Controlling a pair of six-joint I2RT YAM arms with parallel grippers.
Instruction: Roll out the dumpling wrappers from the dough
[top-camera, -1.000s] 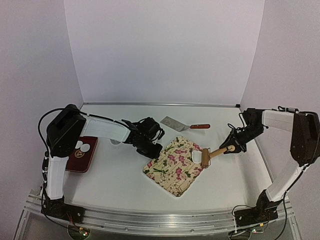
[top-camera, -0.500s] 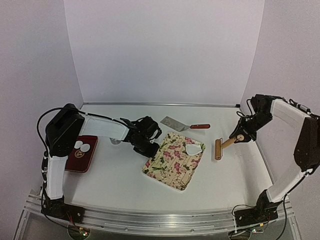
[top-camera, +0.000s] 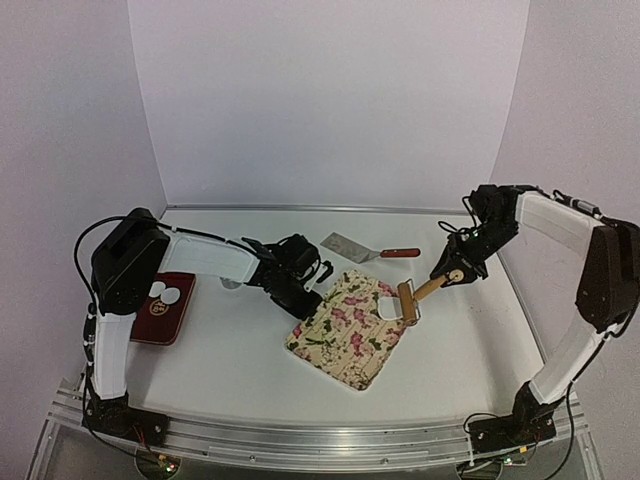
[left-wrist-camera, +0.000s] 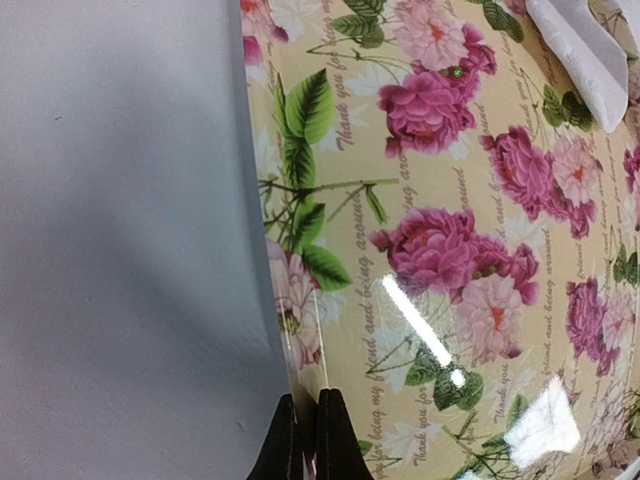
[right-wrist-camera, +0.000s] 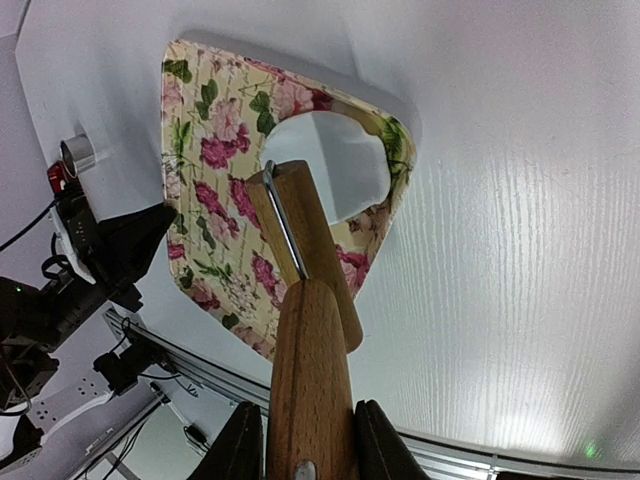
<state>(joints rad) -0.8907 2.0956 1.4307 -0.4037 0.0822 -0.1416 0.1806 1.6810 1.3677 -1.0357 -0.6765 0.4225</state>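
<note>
Table (top-camera: 240, 365): spatula (top-camera: 365, 250), red tray (top-camera: 170, 330), dough (right-wrist-camera: 335, 170) on floral board (top-camera: 345, 335)

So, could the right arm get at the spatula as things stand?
Reach, likely yes: the spatula lies uncovered on the table, left of the right pincer. Grasping, no: that pincer is shut on the rolling pin handle.
</note>
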